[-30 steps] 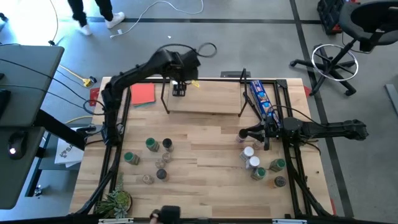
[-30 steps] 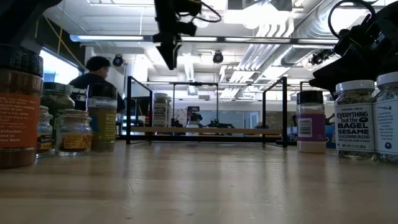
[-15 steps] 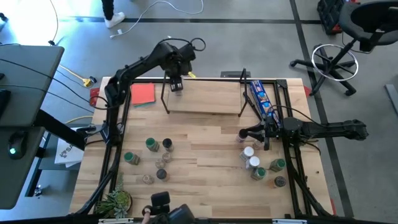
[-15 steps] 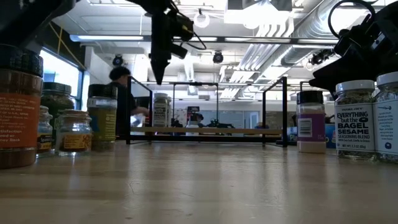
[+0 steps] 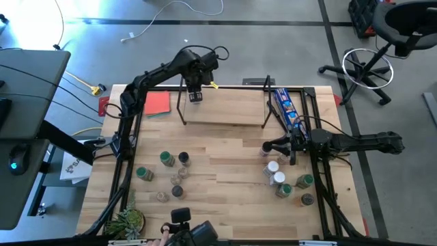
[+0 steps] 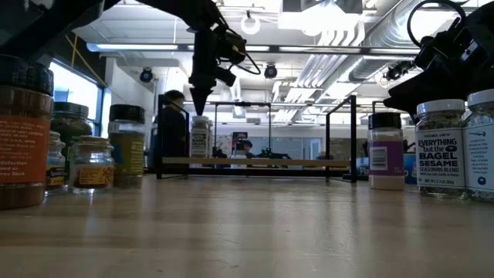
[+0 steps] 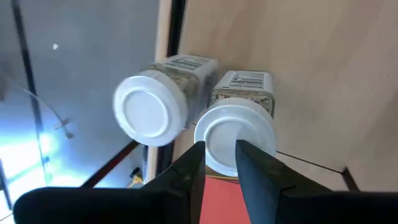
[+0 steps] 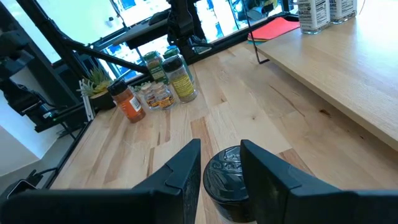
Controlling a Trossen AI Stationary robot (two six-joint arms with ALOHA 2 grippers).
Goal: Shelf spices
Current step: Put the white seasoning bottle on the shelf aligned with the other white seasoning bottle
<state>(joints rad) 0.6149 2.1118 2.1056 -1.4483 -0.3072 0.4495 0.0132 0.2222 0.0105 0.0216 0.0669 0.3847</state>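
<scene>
Spice jars stand in two loose groups on the wooden table (image 5: 225, 171): a left cluster (image 5: 167, 174) of about six and a right cluster (image 5: 287, 181) of about six nearer the right arm. At the far edge sits the shelf (image 5: 225, 109), a light board in a thin black wire frame with upright ends. Two white-lidded jars (image 7: 233, 127) stand side by side at the shelf's left end, touching or nearly so. The left gripper (image 5: 195, 96) hangs just above them, its fingers (image 7: 186, 171) drawn close together with only a narrow gap, the tips over the nearer white lid and gripping nothing. In the low view that gripper (image 6: 199, 100) points straight down at the top of a jar on the shelf.

Just left of the shelf a red card (image 5: 156, 102) lies flat. A long blue packet (image 5: 287, 109) leans along the shelf's right end, between the shelf and the table's frame. The right gripper (image 5: 266, 147) waits low over the table, right of centre, its fingers parted on either side of a black-lidded jar (image 8: 227, 180); whether they touch it cannot be told. A small green plant (image 5: 128, 220) sits at the near left corner. Beyond the table, a person (image 6: 171, 127) stands behind the shelf
</scene>
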